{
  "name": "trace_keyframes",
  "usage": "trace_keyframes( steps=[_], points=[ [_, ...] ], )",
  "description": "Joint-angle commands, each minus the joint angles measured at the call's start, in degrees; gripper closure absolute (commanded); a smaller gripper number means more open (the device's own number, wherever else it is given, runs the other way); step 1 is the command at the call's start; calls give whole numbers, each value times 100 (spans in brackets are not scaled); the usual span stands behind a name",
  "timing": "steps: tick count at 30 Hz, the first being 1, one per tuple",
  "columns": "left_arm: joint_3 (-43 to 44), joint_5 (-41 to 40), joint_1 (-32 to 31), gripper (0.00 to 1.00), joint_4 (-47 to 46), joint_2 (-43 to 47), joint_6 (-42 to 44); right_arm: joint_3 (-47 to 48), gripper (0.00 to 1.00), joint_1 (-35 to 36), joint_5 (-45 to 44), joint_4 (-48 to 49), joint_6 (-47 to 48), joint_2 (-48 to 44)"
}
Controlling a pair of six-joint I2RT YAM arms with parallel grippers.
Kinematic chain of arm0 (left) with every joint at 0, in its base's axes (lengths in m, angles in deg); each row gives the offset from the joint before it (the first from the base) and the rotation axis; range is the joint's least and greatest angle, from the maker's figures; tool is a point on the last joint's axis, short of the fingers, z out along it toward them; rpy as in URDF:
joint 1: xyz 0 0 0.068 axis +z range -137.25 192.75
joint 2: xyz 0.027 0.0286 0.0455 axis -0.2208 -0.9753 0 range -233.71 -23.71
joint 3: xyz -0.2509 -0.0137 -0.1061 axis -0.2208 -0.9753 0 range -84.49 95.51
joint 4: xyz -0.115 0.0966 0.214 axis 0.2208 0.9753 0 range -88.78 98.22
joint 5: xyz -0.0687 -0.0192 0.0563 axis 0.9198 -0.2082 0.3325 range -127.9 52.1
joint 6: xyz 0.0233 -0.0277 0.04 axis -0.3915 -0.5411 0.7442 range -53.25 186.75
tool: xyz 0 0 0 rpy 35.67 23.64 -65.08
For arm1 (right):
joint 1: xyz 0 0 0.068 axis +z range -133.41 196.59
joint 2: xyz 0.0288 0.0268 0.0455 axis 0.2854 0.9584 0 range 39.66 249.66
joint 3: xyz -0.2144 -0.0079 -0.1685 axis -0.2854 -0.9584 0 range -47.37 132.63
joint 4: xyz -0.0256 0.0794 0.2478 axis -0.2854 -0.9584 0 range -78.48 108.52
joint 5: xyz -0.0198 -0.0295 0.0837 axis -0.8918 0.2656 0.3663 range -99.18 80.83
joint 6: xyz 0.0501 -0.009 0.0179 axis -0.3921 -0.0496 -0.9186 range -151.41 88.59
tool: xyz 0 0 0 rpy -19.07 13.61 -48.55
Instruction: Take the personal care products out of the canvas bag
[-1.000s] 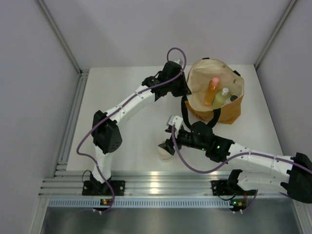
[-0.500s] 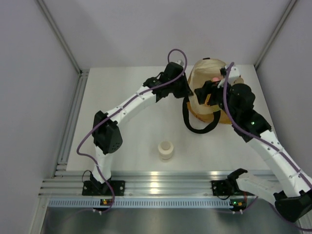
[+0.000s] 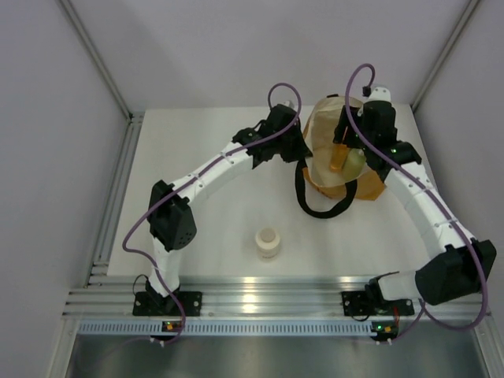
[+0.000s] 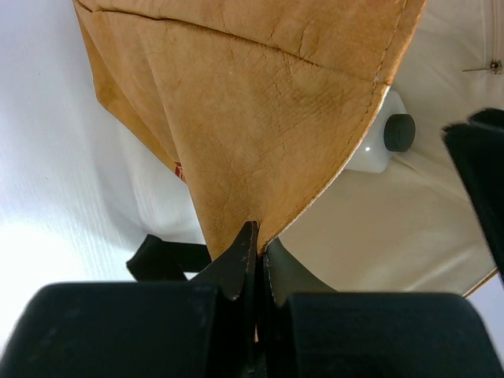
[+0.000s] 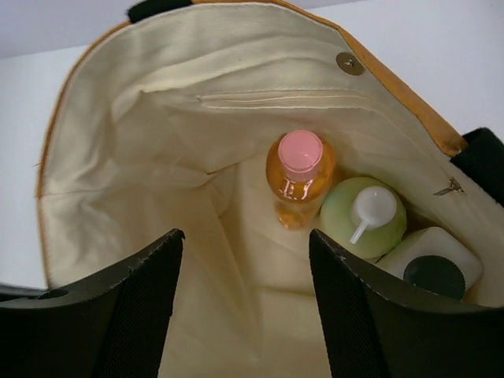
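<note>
The tan canvas bag (image 3: 370, 186) stands at the back right of the table, mouth up. My left gripper (image 4: 257, 235) is shut on the bag's rim (image 4: 315, 201) at its left side. My right gripper (image 5: 246, 244) is open above the bag's mouth (image 3: 346, 140). Inside on the cream lining (image 5: 157, 157) stand the orange bottle with pink cap (image 5: 300, 175), the pale yellow-green bottle with white cap (image 5: 364, 214) and the whitish bottle with black cap (image 5: 431, 264), which also shows in the left wrist view (image 4: 386, 138). The cream round jar (image 3: 268, 242) stands on the table outside the bag.
A black loop handle (image 3: 315, 206) of the bag lies on the table in front of it. The white table (image 3: 213, 220) has grey walls on three sides and a metal rail (image 3: 252, 299) at its near edge.
My right arm has left the cream jar on the table and swung back to the bag, now hovering open over its mouth. My left gripper has kept hold of the rim.
</note>
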Motion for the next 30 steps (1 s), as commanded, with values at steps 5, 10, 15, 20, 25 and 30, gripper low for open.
trace_keyframes(
  steps=[5,10,15,20,25,30],
  points=[
    [20,106,-104,100,-35,299,-202,696,40,-335,-306,-150,293,827],
    [12,168,-112,100,-35,298,-176,898,44,-406,-359,-150,399,1301],
    [56,264,-121,100,-26,272,-97,1091,48,-423,-376,-133,469,1636],
    [55,264,-121,100,-26,298,-70,1083,50,-441,-569,-10,443,1926],
    [38,291,-121,100,-26,298,-62,767,52,-485,-648,314,390,2014],
    [29,317,-121,100,-26,307,-18,486,55,-529,-649,667,346,1997]
  ],
)
